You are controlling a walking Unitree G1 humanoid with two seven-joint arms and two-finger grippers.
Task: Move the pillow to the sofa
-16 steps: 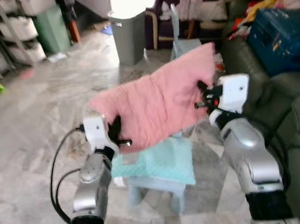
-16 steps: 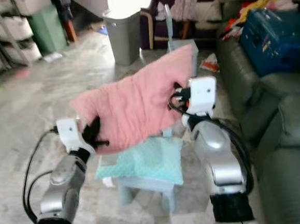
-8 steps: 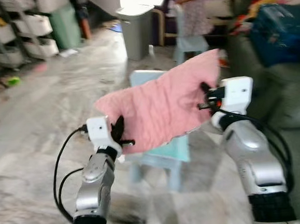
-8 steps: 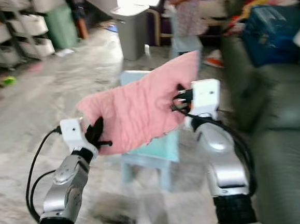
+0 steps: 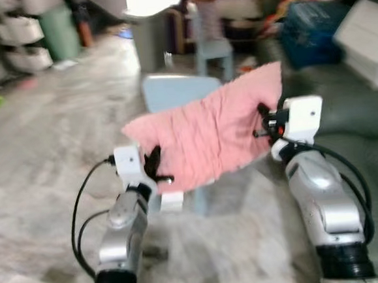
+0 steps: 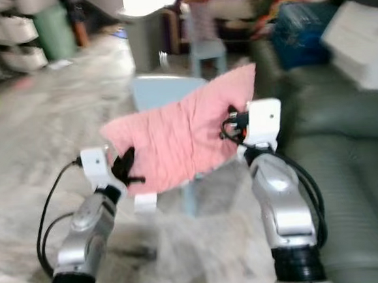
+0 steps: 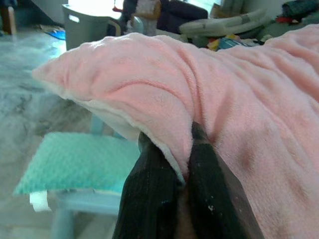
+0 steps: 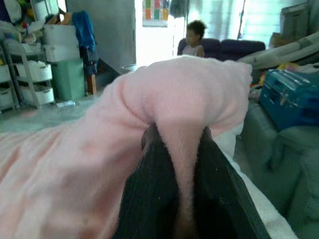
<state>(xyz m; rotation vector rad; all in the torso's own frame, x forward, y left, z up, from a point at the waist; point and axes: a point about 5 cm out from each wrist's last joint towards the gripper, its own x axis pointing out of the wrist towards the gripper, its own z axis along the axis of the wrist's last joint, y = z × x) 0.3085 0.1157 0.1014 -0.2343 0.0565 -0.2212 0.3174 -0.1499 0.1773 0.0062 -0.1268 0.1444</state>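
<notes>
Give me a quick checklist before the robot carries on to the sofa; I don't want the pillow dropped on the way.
1. Left hand grip: ok, fingers pinch a fold at the edge of the pink pillow.
2. Right hand grip: ok, fingers clamp the pillow's other end.
3. Pillow clear of the floor: ok, it hangs between both arms.
4. Sofa in view: ok, on the robot's right.
5. Landing spot free: cannot tell, a white box and clutter lie further along it.
6. Small chair in front: not ok, close to the path.

Soft, fuzzy pink fleece pillow (image 5: 208, 137); ribbed matt black rubbery fingers (image 7: 149, 199); glossy silver metal arms (image 5: 321, 200); smooth grey-green leather-look sofa (image 6: 348, 162); polished marbled stone floor (image 5: 39, 147).
</notes>
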